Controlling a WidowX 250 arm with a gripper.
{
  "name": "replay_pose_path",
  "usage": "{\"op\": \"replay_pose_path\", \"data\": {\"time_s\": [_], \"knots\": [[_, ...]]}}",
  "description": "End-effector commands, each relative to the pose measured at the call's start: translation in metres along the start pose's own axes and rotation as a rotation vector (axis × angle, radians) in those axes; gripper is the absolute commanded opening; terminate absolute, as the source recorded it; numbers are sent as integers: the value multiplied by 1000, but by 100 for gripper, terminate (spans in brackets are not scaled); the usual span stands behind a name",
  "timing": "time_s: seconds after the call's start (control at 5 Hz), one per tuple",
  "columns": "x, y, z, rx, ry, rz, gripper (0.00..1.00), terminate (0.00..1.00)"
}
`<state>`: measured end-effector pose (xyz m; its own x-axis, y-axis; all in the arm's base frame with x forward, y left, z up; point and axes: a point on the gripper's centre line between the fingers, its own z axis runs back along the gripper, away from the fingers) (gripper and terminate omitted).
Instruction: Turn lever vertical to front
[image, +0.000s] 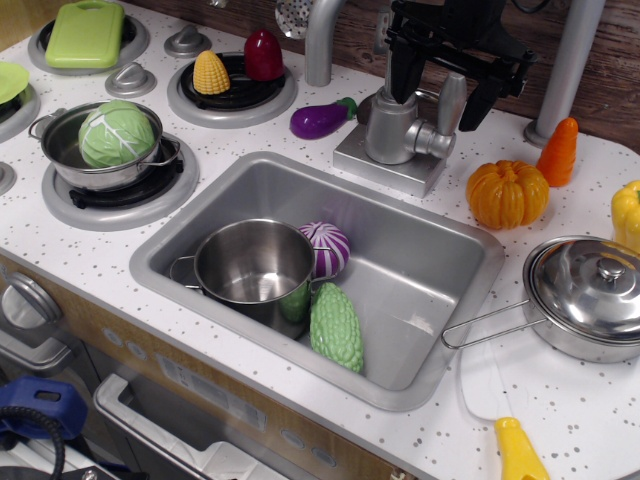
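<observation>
The lever (452, 102) is a short silver-grey paddle standing upright on a side hub (436, 140) at the right of the tap's cylindrical body (392, 125). The tap stands on a grey base behind the sink (440, 300). My black gripper (436, 110) comes down from above over the tap. It is open, with one finger (403, 78) to the left over the tap body and the other finger (476, 102) just right of the lever. The lever sits between the fingers, close to the right one. I cannot tell whether they touch.
The curved tap spout (320, 40) rises left of the gripper. A purple eggplant (320, 120), an orange pumpkin (507, 194) and a carrot (559, 152) lie near the tap. A steel pot (253, 265), purple onion and green gourd are in the sink. A lidded pan (590, 295) is at the right.
</observation>
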<state>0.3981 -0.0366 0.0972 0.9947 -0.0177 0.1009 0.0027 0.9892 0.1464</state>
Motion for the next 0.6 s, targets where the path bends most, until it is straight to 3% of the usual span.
{"op": "replay_pose_path", "data": {"time_s": [0.0,0.4], "knots": [[0,0,0,0,0,0,100,0],[19,4,9,61,-87,-26,100,0]]}}
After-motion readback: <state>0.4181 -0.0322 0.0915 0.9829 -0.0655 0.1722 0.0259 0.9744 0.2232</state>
